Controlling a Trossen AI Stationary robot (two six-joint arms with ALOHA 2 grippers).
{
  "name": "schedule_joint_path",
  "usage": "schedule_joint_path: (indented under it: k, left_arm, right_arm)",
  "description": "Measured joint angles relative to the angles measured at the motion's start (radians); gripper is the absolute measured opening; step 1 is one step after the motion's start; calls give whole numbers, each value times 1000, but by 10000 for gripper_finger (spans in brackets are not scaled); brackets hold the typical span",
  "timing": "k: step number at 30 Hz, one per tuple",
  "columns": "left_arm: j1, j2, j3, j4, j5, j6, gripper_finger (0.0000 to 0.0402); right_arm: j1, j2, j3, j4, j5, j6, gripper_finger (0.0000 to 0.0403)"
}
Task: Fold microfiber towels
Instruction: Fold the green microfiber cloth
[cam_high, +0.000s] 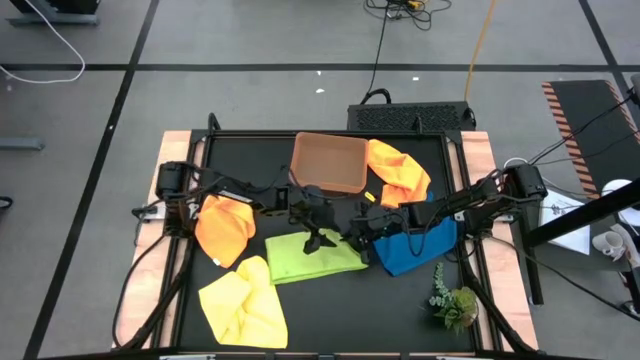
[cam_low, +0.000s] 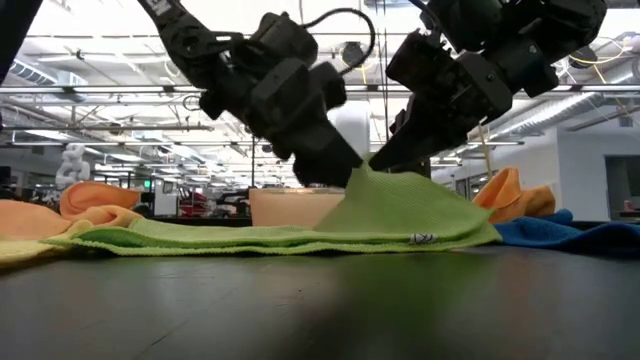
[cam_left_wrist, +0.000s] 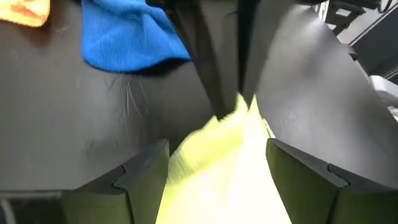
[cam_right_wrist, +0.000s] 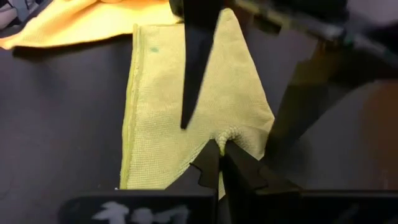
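One lime green towel (cam_low: 300, 232) — right gripper (cam_right_wrist: 219, 148) pinching; two orange towels (cam_high: 224, 228).

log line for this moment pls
right claw: shut on lime green towel edge, lifting | left claw: open over it | tray: behind

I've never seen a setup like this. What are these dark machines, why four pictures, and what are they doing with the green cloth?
They are two robot arms at a black table, filmed from above, from table height, and from a camera on each wrist. On the table lie a lime green towel, a yellow towel, two orange towels, a blue towel, a brown tray and a plant sprig. The right gripper has its fingers shut on the green towel's corner, lifting it. The left gripper hangs open over the same towel.
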Motion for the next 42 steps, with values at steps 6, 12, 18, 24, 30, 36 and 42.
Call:
schedule_joint_path:
  k: [6,12,18,24,30,36,42]
  left_arm:
    - [-1,77,37,41,13,1,228]
    - [-3,63,51,39,24,30,163]
    - [-3,46,52,14,25,31,122]
    - [-2,46,52,-22,51,28,113]
    - [-2,46,51,-25,55,28,113]
    - [-2,46,51,-21,55,46,112]
    - [-2,46,51,-2,22,109,70]
  right_arm:
    - [11,0,-1,8,18,2,0]
    - [13,0,-1,-25,19,21,0]
    - [14,0,-1,-32,21,29,0]
    - [14,0,-1,-27,21,29,0]
    - [14,0,-1,-24,21,26,0]
    - [13,0,-1,-24,21,25,0]
    - [13,0,-1,-26,24,37,5]
